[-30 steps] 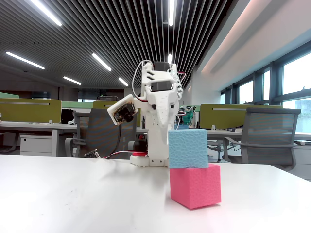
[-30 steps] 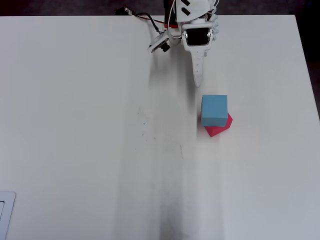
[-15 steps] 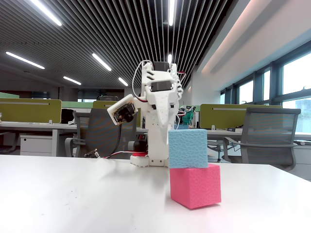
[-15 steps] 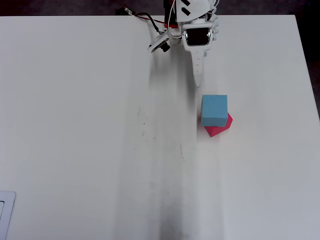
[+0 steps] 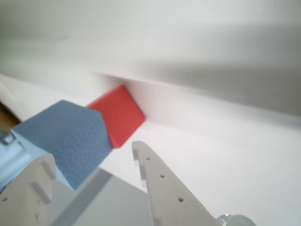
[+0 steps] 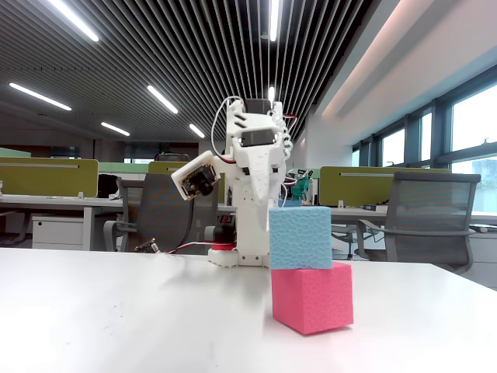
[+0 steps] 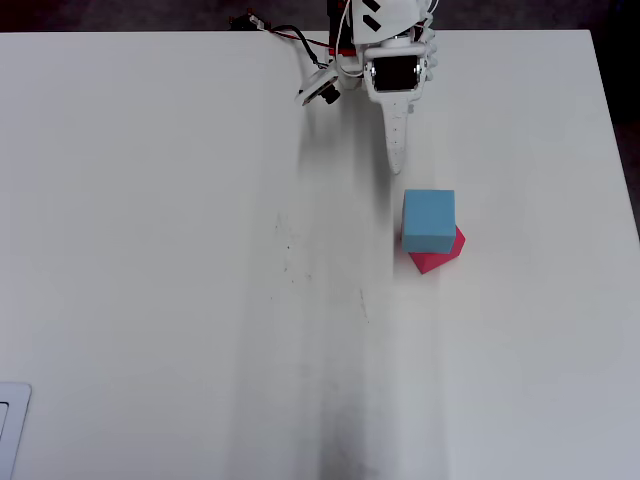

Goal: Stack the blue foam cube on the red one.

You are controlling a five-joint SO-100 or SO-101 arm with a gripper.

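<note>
Nothing had moved since the moment before; the arm stayed folded up near its base. The blue foam cube sat on top of the red one, turned a little so a red corner stuck out in the overhead view. The gripper held nothing, its two fingers apart, close beside the stack. The white table was mostly bare.

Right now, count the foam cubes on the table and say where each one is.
2. The red one sits on the white table, right of center in the overhead view. The blue foam cube rests on top of it, twisted out of line. None seem hidden.
</note>
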